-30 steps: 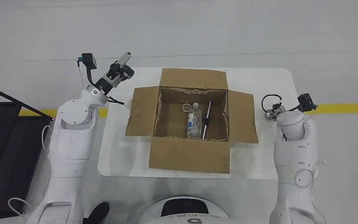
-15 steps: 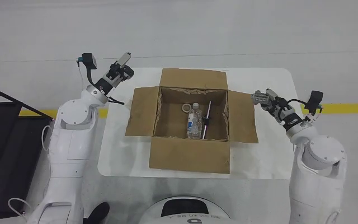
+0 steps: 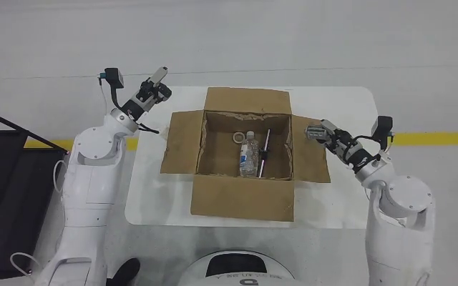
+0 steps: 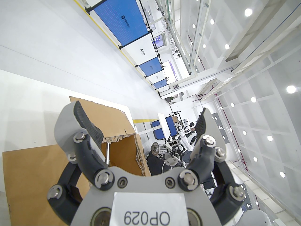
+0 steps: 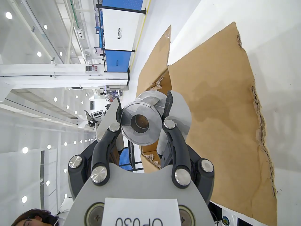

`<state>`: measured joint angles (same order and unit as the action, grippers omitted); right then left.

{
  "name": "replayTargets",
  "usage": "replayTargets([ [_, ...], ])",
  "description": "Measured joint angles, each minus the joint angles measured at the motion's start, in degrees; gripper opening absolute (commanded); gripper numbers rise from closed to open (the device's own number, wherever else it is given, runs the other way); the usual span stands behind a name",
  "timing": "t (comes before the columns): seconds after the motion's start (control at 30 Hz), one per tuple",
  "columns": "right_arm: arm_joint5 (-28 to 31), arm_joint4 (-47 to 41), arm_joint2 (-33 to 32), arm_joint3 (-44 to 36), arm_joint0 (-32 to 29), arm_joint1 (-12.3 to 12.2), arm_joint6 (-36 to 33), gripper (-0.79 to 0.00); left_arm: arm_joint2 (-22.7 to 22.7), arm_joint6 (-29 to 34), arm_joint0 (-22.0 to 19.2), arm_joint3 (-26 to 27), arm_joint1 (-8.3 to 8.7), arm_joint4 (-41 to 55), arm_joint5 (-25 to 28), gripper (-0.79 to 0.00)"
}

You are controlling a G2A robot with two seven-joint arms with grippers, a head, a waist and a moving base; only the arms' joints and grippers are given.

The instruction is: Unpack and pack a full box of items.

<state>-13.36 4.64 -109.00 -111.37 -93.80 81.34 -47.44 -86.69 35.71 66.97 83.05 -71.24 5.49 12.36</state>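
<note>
An open cardboard box (image 3: 242,197) stands mid-table with all its flaps spread out. Inside lie a clear plastic bottle (image 3: 248,156), a small white ring (image 3: 237,137) and a silvery thin rod (image 3: 265,151). My right gripper (image 3: 315,132) hovers over the box's right flap (image 5: 223,95), shut on a round flanged metal fitting (image 5: 141,123). My left gripper (image 4: 141,109) stands open with nothing in it, raised above the table's back left corner (image 3: 163,74), left of the box.
The white table (image 3: 154,193) has bare strips left and right of the flaps and a narrow one in front. A yellow floor line (image 3: 429,138) runs past both sides. A black frame (image 3: 18,171) stands at the far left.
My right arm has swung in from the table's right edge toward the box, carrying the metal fitting over the right flap. The left arm has kept still.
</note>
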Motion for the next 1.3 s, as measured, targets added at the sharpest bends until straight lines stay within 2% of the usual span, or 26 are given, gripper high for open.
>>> replayTargets([
  [0.1,2.5,1.9,2.6,-1.0,-0.2,-0.3,-1.0,-0.785,0.0,0.0,0.0,0.0,0.0,0.0,0.0,0.0],
  [0.2,4.5,7.9,9.2,-3.4,0.2,-0.5,-3.0,-0.785,0.0,0.0,0.0,0.0,0.0,0.0,0.0,0.0],
  [0.3,4.2,15.7,18.4,-3.0,2.7,-0.7,-5.2,-0.785,0.0,0.0,0.0,0.0,0.0,0.0,0.0,0.0],
  [0.47,1.1,26.0,32.2,2.5,7.6,-0.4,-5.7,-0.785,0.0,0.0,0.0,0.0,0.0,0.0,0.0,0.0],
  [0.6,-2.0,32.0,41.1,6.4,10.5,0.3,-1.9,-0.785,0.0,0.0,0.0,0.0,0.0,0.0,0.0,0.0],
  [0.8,-9.3,37.6,45.3,7.6,12.8,0.7,2.8,-0.785,0.0,0.0,0.0,0.0,0.0,0.0,0.0,0.0],
  [0.83,-10.9,38.8,45.9,7.9,13.5,0.7,2.5,-0.72,0.0,0.0,0.0,0.0,0.0,0.0,0.0,0.0],
  [0.87,-12.2,40.1,46.5,8.2,13.9,0.8,2.8,-0.6,0.0,0.0,0.0,0.0,0.0,0.0,0.0,0.0],
  [0.9,-13.5,41.3,47.1,8.5,14.3,0.8,3.3,-0.554,0.0,0.0,0.0,0.0,0.0,0.0,0.0,0.0],
  [1.03,-17.4,41.9,48.7,10.9,16.5,1.3,4.8,-0.496,0.0,0.0,0.0,0.0,0.0,0.0,0.0,0.0],
  [1.2,-22.1,42.2,50.2,13.2,18.5,2.1,8.4,-0.369,0.0,0.0,0.0,0.0,0.0,0.0,0.0,0.0],
  [1.3,-23.8,43.1,50.7,12.7,18.7,2.2,10.1,-0.129,0.0,0.0,0.0,0.0,0.0,0.0,0.0,0.0],
])
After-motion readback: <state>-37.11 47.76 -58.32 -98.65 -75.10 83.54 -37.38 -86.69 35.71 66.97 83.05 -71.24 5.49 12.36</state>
